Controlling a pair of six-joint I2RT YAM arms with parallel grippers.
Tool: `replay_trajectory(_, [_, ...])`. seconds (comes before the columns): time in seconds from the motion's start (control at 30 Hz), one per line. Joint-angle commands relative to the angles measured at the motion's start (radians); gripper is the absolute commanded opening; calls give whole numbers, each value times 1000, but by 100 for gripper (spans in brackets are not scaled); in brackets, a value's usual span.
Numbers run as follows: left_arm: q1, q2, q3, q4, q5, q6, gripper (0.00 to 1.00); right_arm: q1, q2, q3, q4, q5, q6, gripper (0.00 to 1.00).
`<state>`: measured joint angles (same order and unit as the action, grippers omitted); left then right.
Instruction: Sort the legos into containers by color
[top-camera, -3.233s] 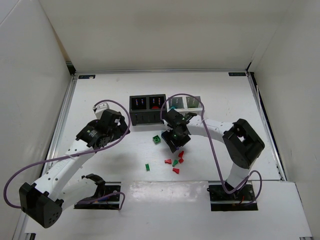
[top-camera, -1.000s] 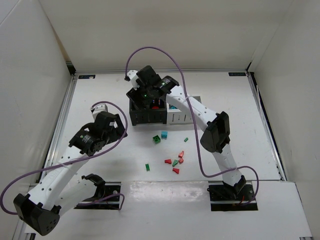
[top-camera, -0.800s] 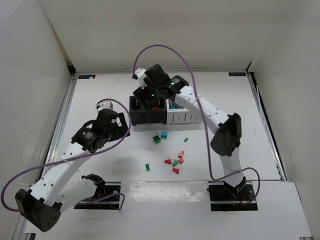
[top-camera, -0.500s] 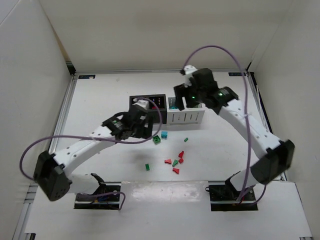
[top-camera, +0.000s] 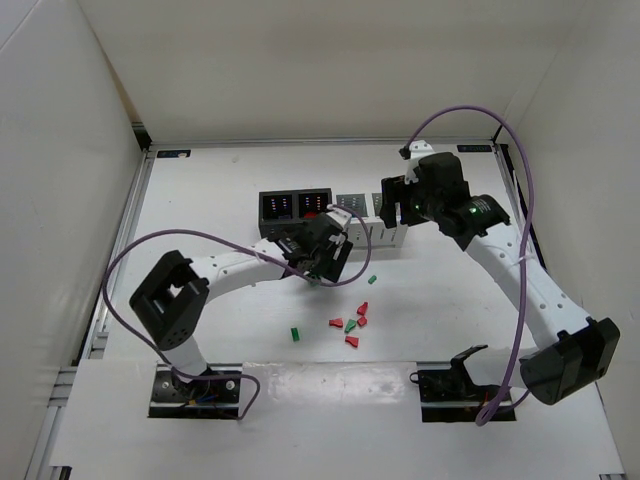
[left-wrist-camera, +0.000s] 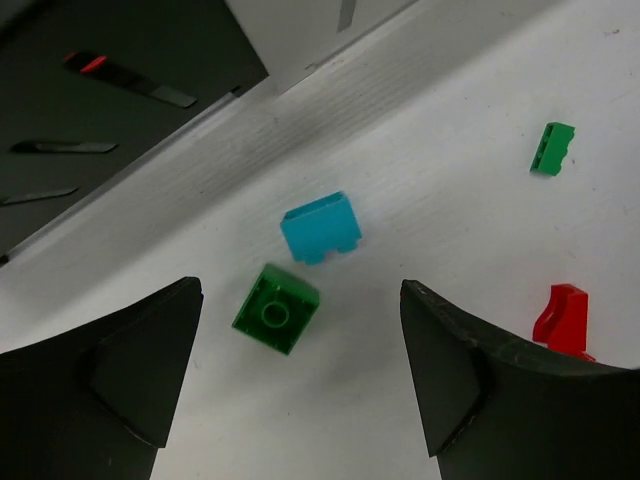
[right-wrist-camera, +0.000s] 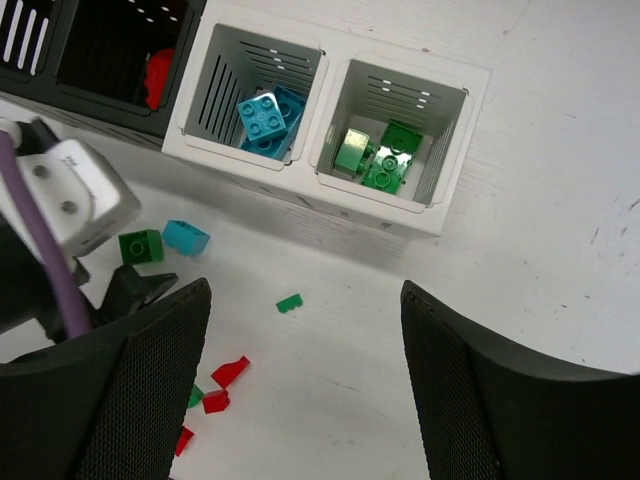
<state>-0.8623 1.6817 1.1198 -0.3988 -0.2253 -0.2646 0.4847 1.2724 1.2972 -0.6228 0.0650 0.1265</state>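
Left wrist view: the left pincer (left-wrist-camera: 300, 385) is hovering spread above the green lego (left-wrist-camera: 276, 322), lower centre; light, rigid, slick, it is probably needing a pinch across flat sides.

A robotics lab test cell — a matte white tabletop (top-camera: 200, 200) boxed in by plain white panel walls (top-camera: 300, 70), with a silver aluminium rail (top-camera: 122, 250) down one side. Two white-and-black jointed arms, left (top-camera: 235, 268) and right (top-camera: 510, 265), trail purple cables (top-camera: 470, 108).
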Motion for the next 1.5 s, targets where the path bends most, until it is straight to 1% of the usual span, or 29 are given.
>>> replay_trajectory(0.0, [9, 19, 35, 89, 9, 34, 90, 0, 2, -2, 34, 7, 9, 79])
replay_trajectory(0.13, [20, 78, 77, 86, 20, 34, 90, -6, 5, -6, 35, 12, 5, 79])
replay_trajectory(0.2, [20, 93, 86, 83, 27, 28, 89, -15, 10, -3, 34, 9, 7, 79])
replay_trajectory(0.23, [22, 105, 86, 87, 35, 27, 85, -17, 13, 1, 32, 6, 4, 79])
replay_trajectory(0.43, [22, 134, 86, 80, 59, 15, 83, -32, 15, -1, 28, 1, 5, 79])
replay_trajectory(0.47, [20, 136, 84, 80, 64, 7, 80, -31, 18, 2, 25, 1, 4, 79])
replay_trajectory(0.53, [22, 131, 83, 78, 63, -4, 80, -38, 16, 1, 26, -2, 4, 79])
replay_trajectory(0.6, [20, 131, 72, 97, 60, -10, 76, -35, 15, -3, 23, -1, 4, 80])
replay_trajectory(0.7, [20, 151, 80, 91, 57, -10, 66, -44, 25, 5, 12, -16, 1, 80])
replay_trajectory(0.83, [22, 165, 94, 68, 67, -15, 63, -46, 35, 16, -2, -27, 1, 80])
replay_trajectory(1.03, [20, 171, 81, 75, 63, -33, 63, -35, 35, 16, -3, -27, -7, 80])
replay_trajectory(1.07, [19, 173, 87, 72, 61, -30, 60, -40, 33, 16, -5, -27, -5, 80])
replay_trajectory(1.1, [19, 174, 87, 72, 60, -30, 60, -38, 33, 17, -3, -30, -7, 80])
replay_trajectory(1.2, [19, 171, 95, 60, 55, -33, 54, -38, 27, 14, -6, -24, -5, 80])
replay_trajectory(1.23, [20, 170, 95, 60, 47, -33, 54, -38, 27, 16, -6, -24, -7, 80])
replay_trajectory(1.3, [19, 161, 91, 61, 46, -35, 49, -41, 25, 14, -5, -27, -5, 80])
replay_trajectory(1.47, [-1, 101, 101, 6, 50, -21, 46, -37, 22, 16, -9, -18, -4, 80])
